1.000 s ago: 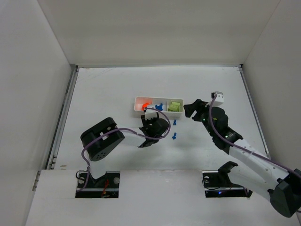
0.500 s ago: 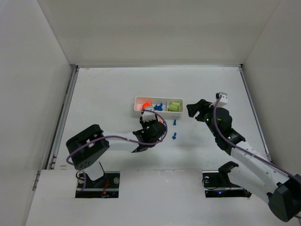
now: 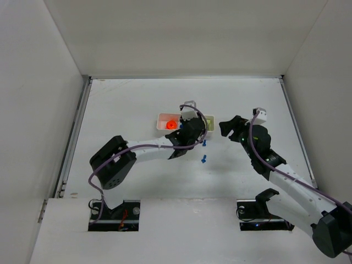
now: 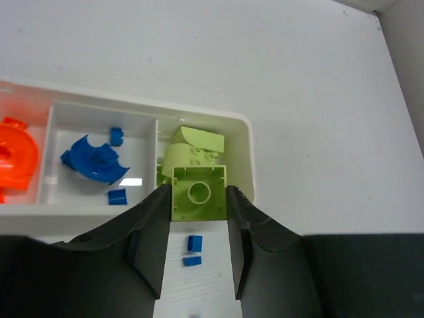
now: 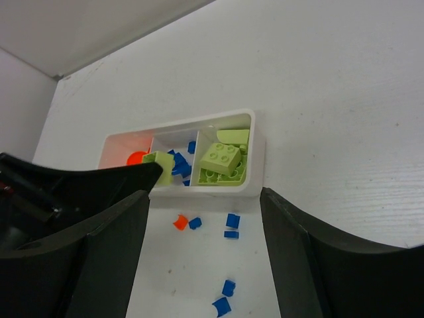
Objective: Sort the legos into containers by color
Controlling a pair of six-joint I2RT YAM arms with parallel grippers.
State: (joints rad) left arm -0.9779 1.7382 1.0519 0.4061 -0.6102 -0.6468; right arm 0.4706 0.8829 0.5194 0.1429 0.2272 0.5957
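My left gripper (image 3: pixel 190 132) is shut on a light-green square brick (image 4: pixel 199 193), held just above the near rim of the white tray (image 4: pixel 244 136), at its right compartment. That compartment holds other green bricks (image 4: pixel 196 142). The middle one holds blue bits (image 4: pixel 94 161) and the left one an orange disc (image 4: pixel 14 155). The held brick also shows in the right wrist view (image 5: pixel 156 166). My right gripper (image 3: pixel 226 127) is open and empty, to the right of the tray. Loose blue bits (image 5: pixel 232 220) and an orange bit (image 5: pixel 179 222) lie on the table in front of the tray.
Two more blue bits (image 5: pixel 224 297) lie nearer me, also in the top view (image 3: pixel 203 160). White walls enclose the table on the left, back and right.
My left gripper has moved from in front of the tray's left part up and to the right, carrying the green brick to the green compartment. The right arm has barely moved.
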